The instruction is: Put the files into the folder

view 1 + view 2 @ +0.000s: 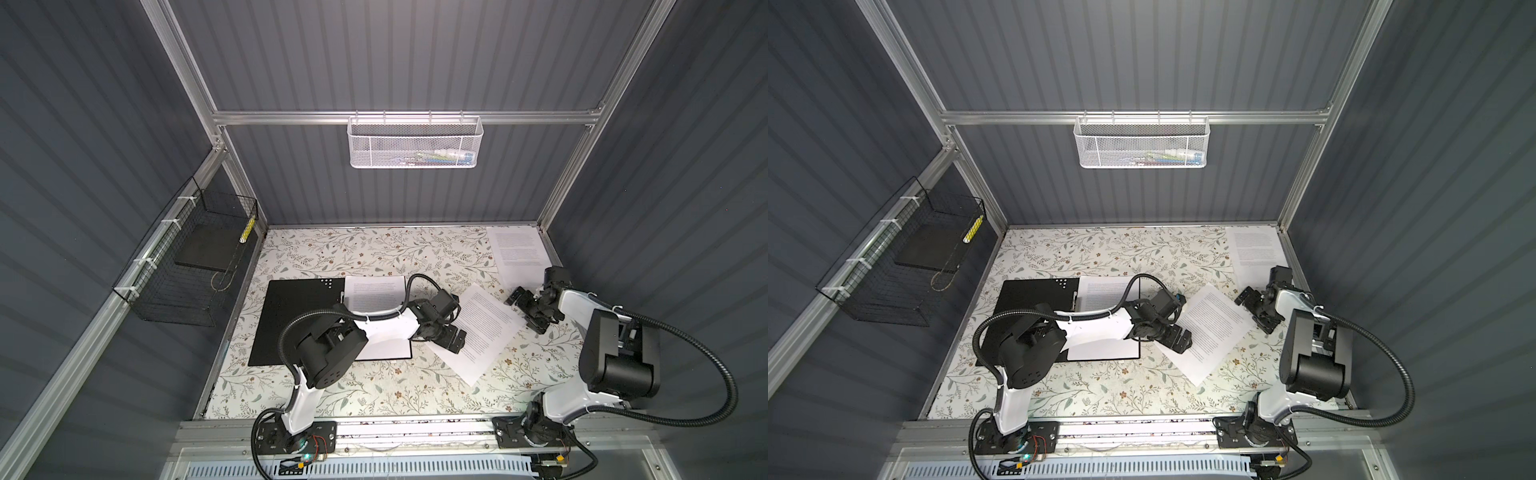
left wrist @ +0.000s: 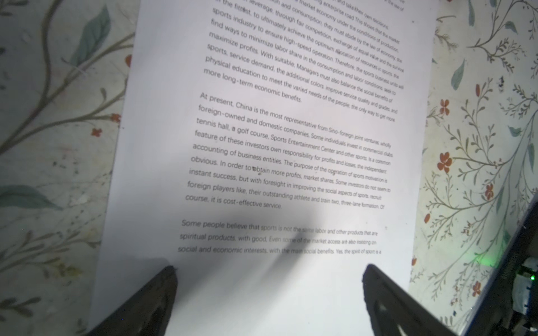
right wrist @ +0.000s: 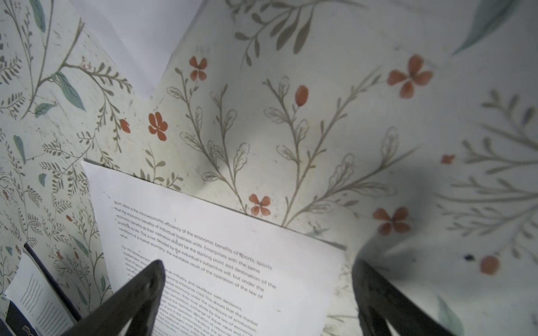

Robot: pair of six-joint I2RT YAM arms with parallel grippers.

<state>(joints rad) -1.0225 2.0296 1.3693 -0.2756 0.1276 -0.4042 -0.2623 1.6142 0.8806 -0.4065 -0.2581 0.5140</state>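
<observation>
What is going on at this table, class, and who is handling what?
A robot is filing printed sheets. The folder lies open, with one sheet already on its right half. The left claw and right claw, both open and empty, are poised at opposite sides of the tilted sheet in the middle. A third sheet waits in the far right corner.

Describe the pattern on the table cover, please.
Table cover: pale floral print, grey-green twigs, small red flowers; clearest in right wrist view.

Loose sheet [image 2: 262, 145] w/ black print, e.g. "At present, China is the most representative" & "cost-effective service"
</observation>
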